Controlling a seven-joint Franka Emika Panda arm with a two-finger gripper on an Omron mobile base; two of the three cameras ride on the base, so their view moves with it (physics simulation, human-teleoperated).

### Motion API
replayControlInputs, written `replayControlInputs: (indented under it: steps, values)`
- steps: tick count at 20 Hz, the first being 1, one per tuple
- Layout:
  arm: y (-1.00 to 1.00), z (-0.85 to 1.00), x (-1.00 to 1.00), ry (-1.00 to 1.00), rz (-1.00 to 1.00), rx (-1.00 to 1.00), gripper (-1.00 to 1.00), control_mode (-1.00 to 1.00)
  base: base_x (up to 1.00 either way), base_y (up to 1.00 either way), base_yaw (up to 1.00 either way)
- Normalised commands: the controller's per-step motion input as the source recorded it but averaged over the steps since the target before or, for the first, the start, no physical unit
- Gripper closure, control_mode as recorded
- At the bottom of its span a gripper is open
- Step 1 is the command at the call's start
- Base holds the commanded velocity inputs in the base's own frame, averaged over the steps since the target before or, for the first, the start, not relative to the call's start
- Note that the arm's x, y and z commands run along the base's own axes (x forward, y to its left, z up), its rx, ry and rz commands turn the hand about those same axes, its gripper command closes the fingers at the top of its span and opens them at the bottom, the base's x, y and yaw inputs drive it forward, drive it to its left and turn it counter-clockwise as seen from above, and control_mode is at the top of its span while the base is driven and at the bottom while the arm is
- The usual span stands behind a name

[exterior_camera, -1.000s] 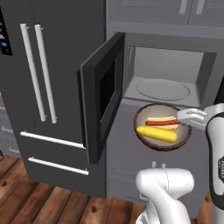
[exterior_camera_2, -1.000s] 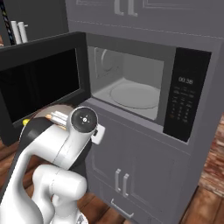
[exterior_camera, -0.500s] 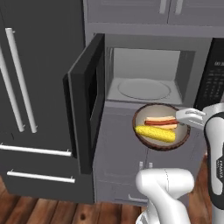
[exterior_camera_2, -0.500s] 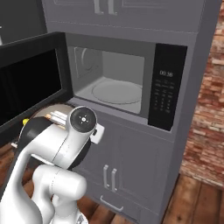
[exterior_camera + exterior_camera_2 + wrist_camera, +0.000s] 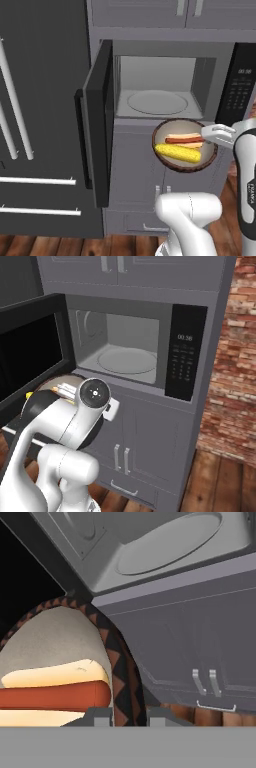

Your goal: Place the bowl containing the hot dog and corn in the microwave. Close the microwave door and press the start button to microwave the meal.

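Observation:
The dark brown bowl [image 5: 186,165] hangs in the air just below and in front of the open microwave [image 5: 159,82], level with the cabinet front. In it lie the hot dog [image 5: 182,139] and the yellow corn [image 5: 177,153]. My gripper [image 5: 207,134] is shut on the bowl's right rim. In the hand view the patterned rim [image 5: 120,662] runs between my fingertips [image 5: 100,714], with the hot dog [image 5: 55,694] to the left. The microwave door [image 5: 97,125] stands swung open to the left. The round turntable [image 5: 156,102] is bare. The black keypad [image 5: 185,358] sits at the right.
A dark fridge with long white handles [image 5: 15,105] stands left of the door. Grey cabinet doors with handles [image 5: 120,458] lie under the microwave. A brick wall [image 5: 235,356] is at the right, above a wooden floor [image 5: 220,486].
Both base views have shifted: the base has turned right, so the microwave now sits more central. The bowl stays gripped in the same place relative to the arm.

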Motion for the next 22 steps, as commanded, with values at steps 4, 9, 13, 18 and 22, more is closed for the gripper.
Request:
replayControlInputs:
  steps: [4, 9, 13, 18, 22]
  values:
    - [0.00, 0.00, 0.00, 0.00, 0.00, 0.00, 1.00, -1.00, 0.00, 0.00, 0.00]
    - [0.02, 0.00, 0.06, 0.00, -0.01, 0.00, 1.00, -1.00, 0.00, 0.00, 0.00]
    - [0.01, 0.00, 0.38, 0.00, -0.13, 0.00, 1.00, -1.00, 0.00, 0.00, 0.00]
    - [0.00, 0.09, 0.43, 0.00, -0.21, 0.00, 1.00, -1.00, 0.00, 0.00, 0.00]
    - [0.00, 0.09, 0.35, 0.00, -0.28, 0.00, 1.00, -1.00, 0.00, 0.00, 0.00]
